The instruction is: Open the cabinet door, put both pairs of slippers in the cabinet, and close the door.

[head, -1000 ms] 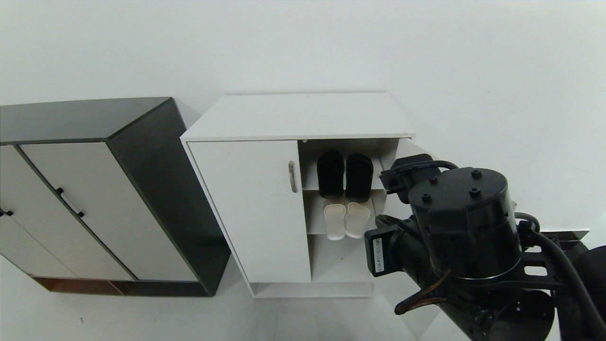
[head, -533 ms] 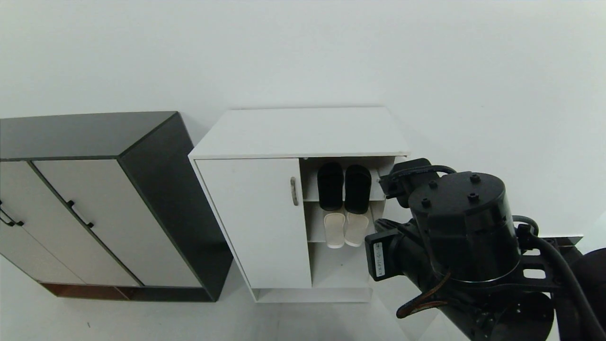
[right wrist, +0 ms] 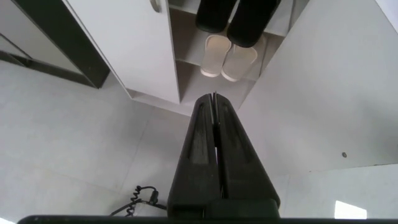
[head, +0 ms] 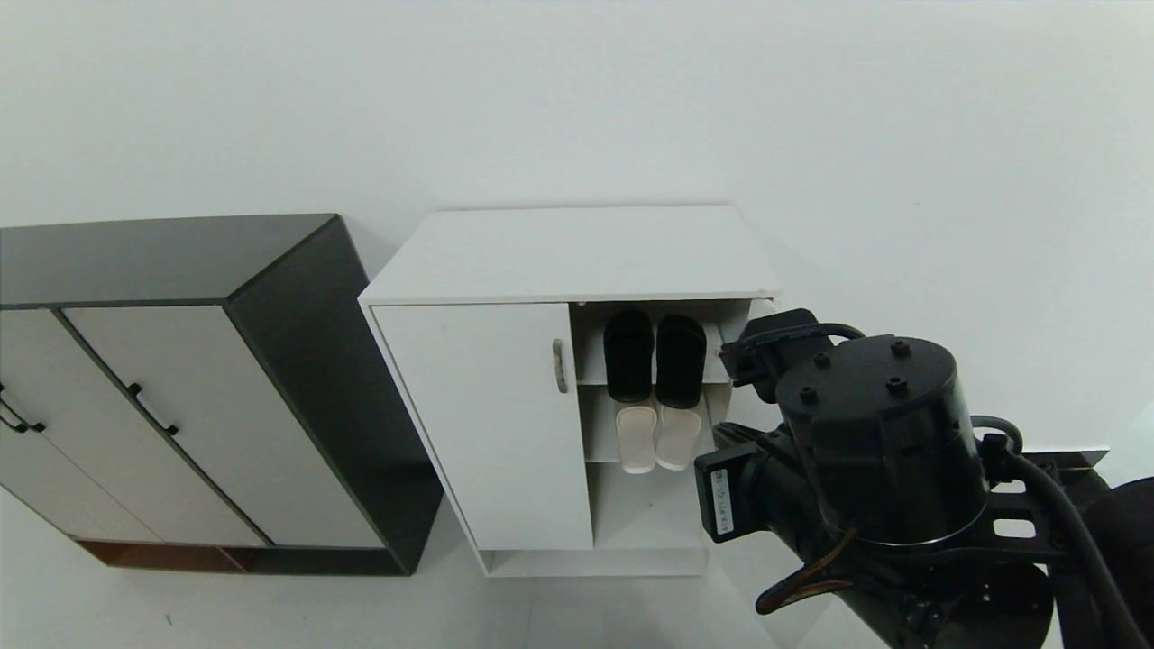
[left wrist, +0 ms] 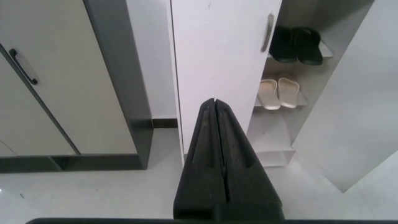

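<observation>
The white cabinet (head: 577, 252) stands against the wall, its left door (head: 487, 424) closed and its right side open. A black pair of slippers (head: 655, 356) lies on the upper shelf, and a white pair of slippers (head: 658, 435) on the shelf below. My right arm hangs in front of the cabinet's right side. My right gripper (right wrist: 214, 99) is shut and empty above the floor, short of the white slippers (right wrist: 230, 55) and beside the swung-out door (right wrist: 311, 93). My left gripper (left wrist: 214, 106) is shut and empty, facing the closed door (left wrist: 217, 56), with both pairs (left wrist: 292, 65) off to one side.
A dark cabinet (head: 270, 361) with light doors stands directly left of the white one. The bottom compartment (head: 645, 505) holds nothing. A dark cable (right wrist: 140, 198) lies on the pale floor near the right arm. The open door panel (left wrist: 348, 112) juts out into the floor space.
The whole head picture has shifted, so the camera moved; the cabinet now sits lower and a little smaller. Slippers and doors stay as they were. The right arm barely shifted.
</observation>
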